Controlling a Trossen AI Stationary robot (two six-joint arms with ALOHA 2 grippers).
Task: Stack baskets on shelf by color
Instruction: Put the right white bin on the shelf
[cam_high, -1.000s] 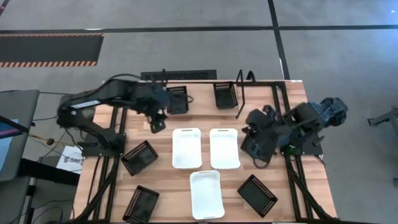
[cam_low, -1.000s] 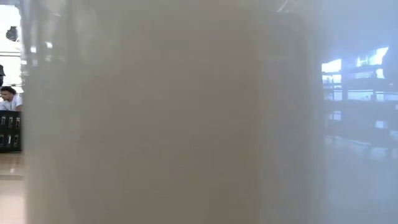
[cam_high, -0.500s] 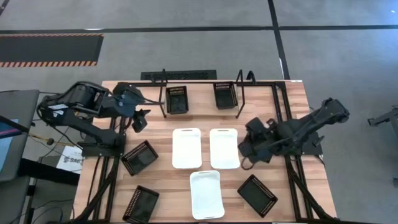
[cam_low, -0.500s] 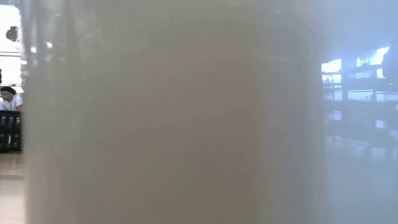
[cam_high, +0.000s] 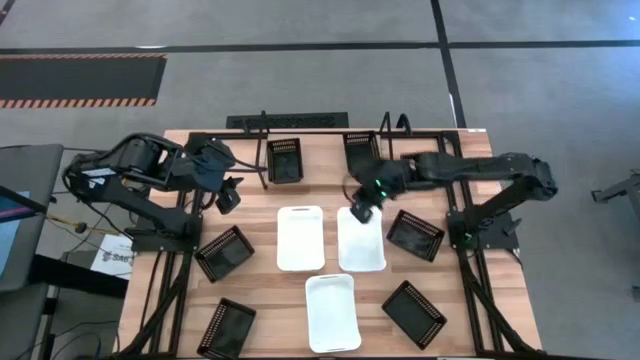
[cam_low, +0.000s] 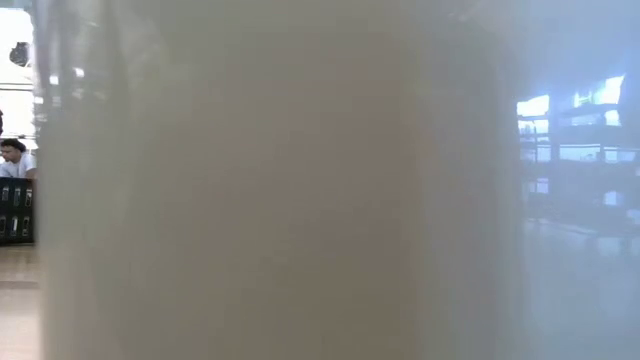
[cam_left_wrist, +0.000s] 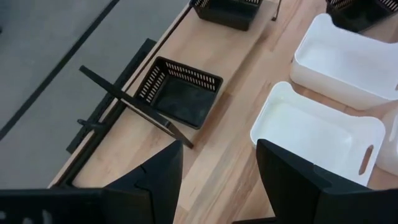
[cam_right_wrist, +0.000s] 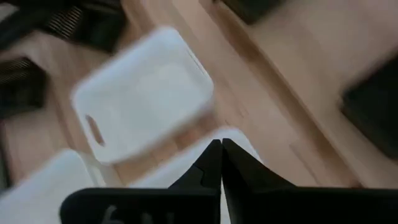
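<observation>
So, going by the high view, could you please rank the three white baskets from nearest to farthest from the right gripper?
1. Right white basket: the right gripper is at its far end.
2. Left white basket: beside the first, toward the left arm.
3. Front white basket: alone at the table's near edge.

Smooth white baskets (cam_high: 300, 238), wood table (cam_high: 260, 300)

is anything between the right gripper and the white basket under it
Nothing visible. In the high view the right gripper hangs at the far edge of the right-hand white basket, with no other object in between. Its fingers look nearly together.
</observation>
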